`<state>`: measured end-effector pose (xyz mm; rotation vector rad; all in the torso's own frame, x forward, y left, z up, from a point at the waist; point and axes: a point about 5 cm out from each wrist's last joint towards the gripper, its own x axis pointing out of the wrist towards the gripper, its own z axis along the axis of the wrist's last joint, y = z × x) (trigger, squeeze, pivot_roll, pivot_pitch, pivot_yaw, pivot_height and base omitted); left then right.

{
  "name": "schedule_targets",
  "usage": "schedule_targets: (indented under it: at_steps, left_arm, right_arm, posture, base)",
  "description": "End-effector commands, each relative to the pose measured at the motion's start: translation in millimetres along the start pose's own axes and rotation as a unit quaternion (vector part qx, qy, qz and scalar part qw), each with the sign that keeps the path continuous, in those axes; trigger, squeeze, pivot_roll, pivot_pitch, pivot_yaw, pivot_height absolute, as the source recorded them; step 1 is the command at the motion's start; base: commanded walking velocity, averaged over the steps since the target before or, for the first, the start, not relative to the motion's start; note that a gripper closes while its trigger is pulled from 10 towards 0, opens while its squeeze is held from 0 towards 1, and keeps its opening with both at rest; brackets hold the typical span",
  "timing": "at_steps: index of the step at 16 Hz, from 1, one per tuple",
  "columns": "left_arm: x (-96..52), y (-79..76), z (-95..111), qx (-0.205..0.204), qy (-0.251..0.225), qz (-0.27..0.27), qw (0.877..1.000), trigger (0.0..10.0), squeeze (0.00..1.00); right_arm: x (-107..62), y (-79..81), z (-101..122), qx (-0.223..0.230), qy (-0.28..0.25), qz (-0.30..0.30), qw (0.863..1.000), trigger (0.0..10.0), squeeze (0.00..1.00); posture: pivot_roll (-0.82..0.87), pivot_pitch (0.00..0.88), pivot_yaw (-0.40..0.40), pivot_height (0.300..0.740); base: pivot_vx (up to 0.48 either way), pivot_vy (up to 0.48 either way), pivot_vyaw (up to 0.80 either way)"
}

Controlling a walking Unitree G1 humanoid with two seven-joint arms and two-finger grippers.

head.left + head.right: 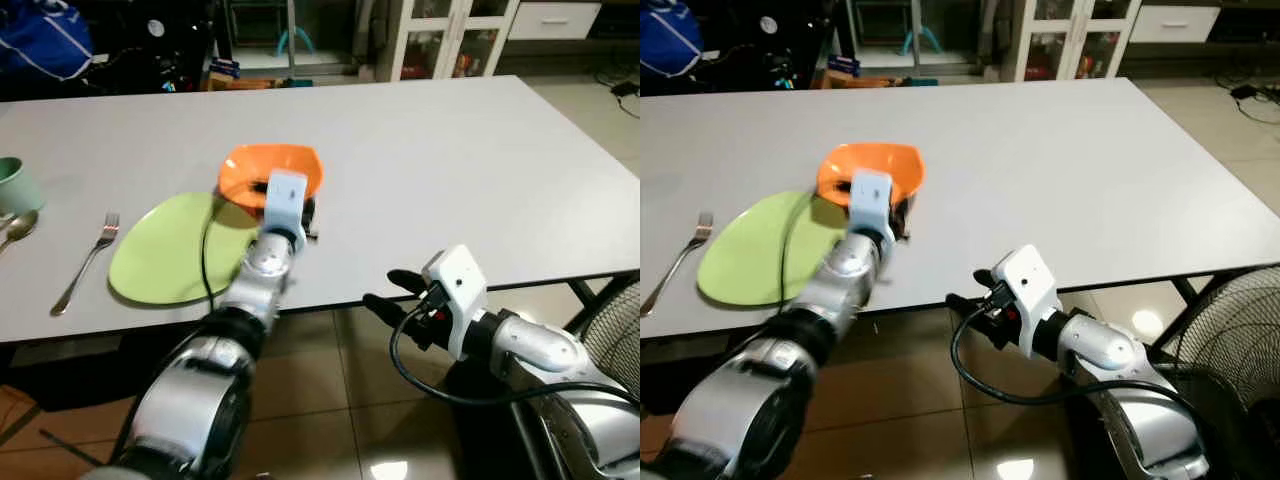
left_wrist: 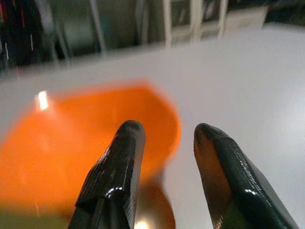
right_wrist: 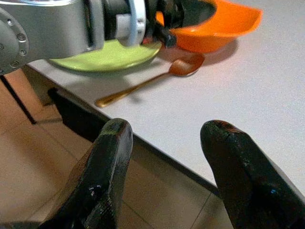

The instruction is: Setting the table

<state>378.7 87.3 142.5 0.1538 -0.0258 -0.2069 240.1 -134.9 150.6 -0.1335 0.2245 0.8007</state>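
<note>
Left gripper (image 2: 164, 157) open at orange bowl (image 1: 270, 170), nothing grasped; right gripper (image 3: 167, 157) open, idle off near edge. Risk: bowl tipping onto green plate (image 1: 160, 255) or knocking spoon (image 3: 152, 81) underneath.

Bare table (image 1: 450, 140) lies open right of the orange bowl (image 1: 270, 167); plate (image 1: 165, 250) and fork (image 1: 88, 260) crowd its left.

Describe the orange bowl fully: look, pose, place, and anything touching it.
The orange bowl looks like glossy plastic, shallow, with a wavy rim. It sits upright on the white table, its near edge overlapping the green plate. The left pincer, fingers apart, is at its near rim; contact can't be confirmed. A spoon lies beside it.
</note>
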Motion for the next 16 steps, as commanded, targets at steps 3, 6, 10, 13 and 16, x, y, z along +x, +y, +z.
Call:
schedule_targets:
  at_steps: [3, 6, 10, 13, 16]
  left_arm:
    - [-25.9, 11.6, 38, 0.05, -0.104, -0.038, 0.993, 10.0, 0.0]
    - [-61.9, 38.3, 43, 0.066, -0.118, 0.004, 0.991, 10.0, 0.0]
    - [-84.7, 66.8, 19, 0.087, -0.069, 0.061, 0.992, 10.0, 0.0]
    - [-85.5, 62.9, 21, 0.07, -0.051, 0.072, 0.994, 10.0, 0.0]
    - [-85.6, 55.5, 18, 0.061, -0.028, 0.066, 0.996, 10.0, 0.0]
  right_arm:
    - [-10.3, -3.1, 15, 0.026, -0.052, -0.03, 0.998, 10.0, 0.0]
    - [-11.0, -16.3, 22, 0.093, -0.12, -0.147, 0.977, 10.0, 0.0]
    - [-4.5, -31.6, 12, 0.16, -0.135, -0.274, 0.939, 10.0, 0.0]
    - [0.3, -34.3, 10, 0.176, -0.133, -0.299, 0.928, 10.0, 0.0]
    - [0.6, -38.4, 11, 0.177, -0.137, -0.323, 0.92, 10.0, 0.0]
  posture:
    - [-0.11, 0.0, 0.054, 0.74]
    - [-0.08, 0.0, 0.048, 0.74]
    - [-0.05, 0.0, 0.03, 0.74]
    - [-0.06, 0.0, 0.033, 0.74]
    - [-0.06, 0.0, 0.033, 0.74]
  base:
    - [0.0, 0.0, 0.0]
    - [0.0, 0.0, 0.0]
    - [0.0, 0.363, 0.0]
    - [0.0, 0.425, 0.0]
    - [0.0, 0.424, 0.0]
